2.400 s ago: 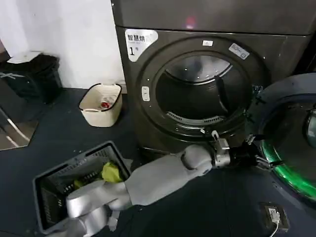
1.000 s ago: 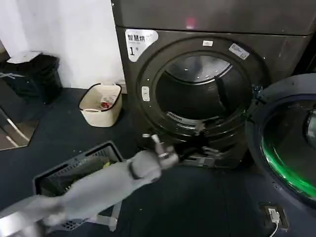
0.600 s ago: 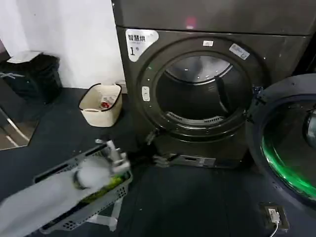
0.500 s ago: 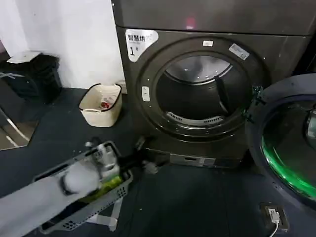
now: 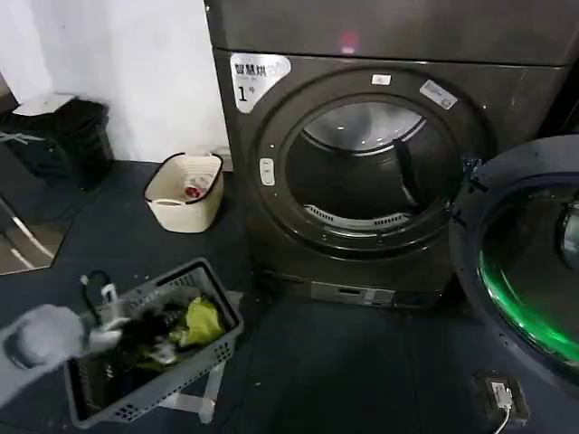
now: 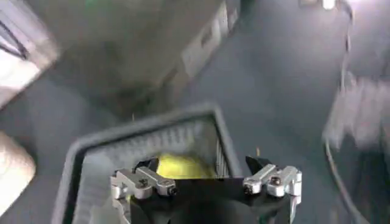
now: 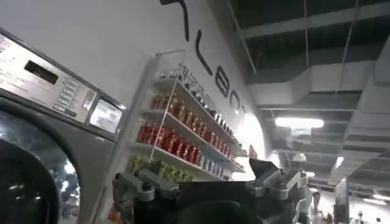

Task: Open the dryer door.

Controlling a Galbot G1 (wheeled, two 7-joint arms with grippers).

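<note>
The big dark grey front-loading dryer [image 5: 380,163] stands against the wall, white sticker marked "1" [image 5: 256,74] at its upper left corner. Its round drum opening is fully exposed; the inside of the drum and a paddle are visible.

The large round dryer door with dark grey back face [image 5: 525,244] is swung wide open to the robot's right of the machine, hinged at the right edge of the opening. A green glow shows along the lower part of the door's inner ring.

The left gripper [image 5: 149,327] is low on the robot's left, well apart from the dryer and the door, over the dark grey slatted plastic laundry basket [image 5: 213,348] on the floor. The head view is motion-blurred here, so contact with the basket cannot be told. In the left wrist view the left gripper [image 6: 207,182] has its fingers spread wide with nothing between them; below it lie the basket rim and a yellow-green cloth [image 6: 180,165] inside the basket.

The right gripper [image 7: 210,185] points up and away toward a wall shelf of bottles [image 7: 177,143] and the ceiling; fingers spread wide, holding nothing.

A cream roughly rectangular plastic tub [image 5: 185,191] sits on the floor near the wall, left of the dryer. A small white-and-black device with a cable [image 5: 500,392] lies on the floor below the open door.
</note>
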